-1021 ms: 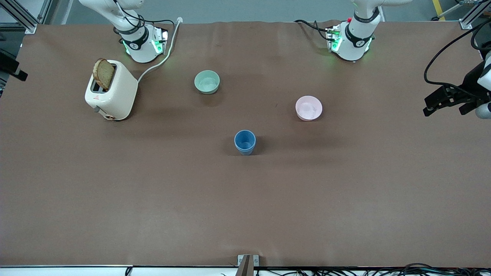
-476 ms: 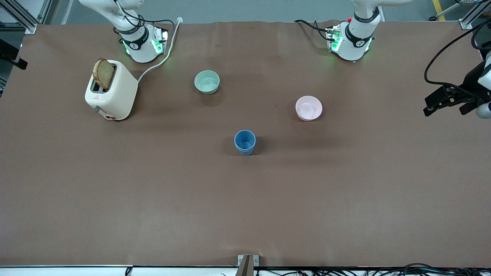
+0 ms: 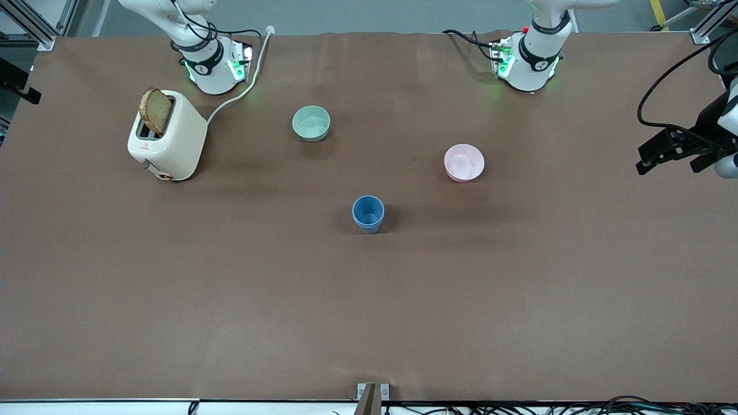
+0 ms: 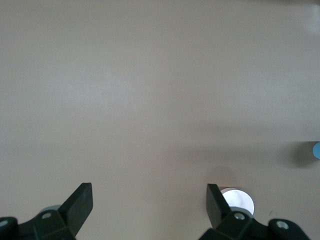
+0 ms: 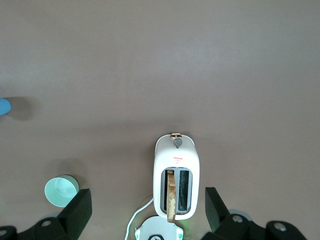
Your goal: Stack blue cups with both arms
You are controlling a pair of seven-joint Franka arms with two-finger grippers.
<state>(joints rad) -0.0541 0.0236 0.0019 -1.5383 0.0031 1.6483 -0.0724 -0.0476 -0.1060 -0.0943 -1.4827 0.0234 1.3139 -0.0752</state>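
One blue cup (image 3: 368, 214) stands upright mid-table, nearer the front camera than both bowls; I cannot tell whether a second cup sits inside it. A sliver of it shows at the edge of the left wrist view (image 4: 317, 150) and of the right wrist view (image 5: 4, 106). My left gripper (image 3: 667, 163) hangs high at the left arm's end of the table, open and empty (image 4: 150, 200). My right gripper (image 3: 17, 92) shows only partly at the right arm's end. In its wrist view it is open (image 5: 148, 205), high over the toaster and its own base.
A mint-green bowl (image 3: 311, 123) stands near the right arm's base and a pink bowl (image 3: 464, 162) toward the left arm's side. A cream toaster (image 3: 167, 135) holds a bread slice (image 3: 155, 110), its cord running to the right arm's base.
The right gripper has drifted slightly toward the robots' side of the table. The left gripper and the cup have stayed put.
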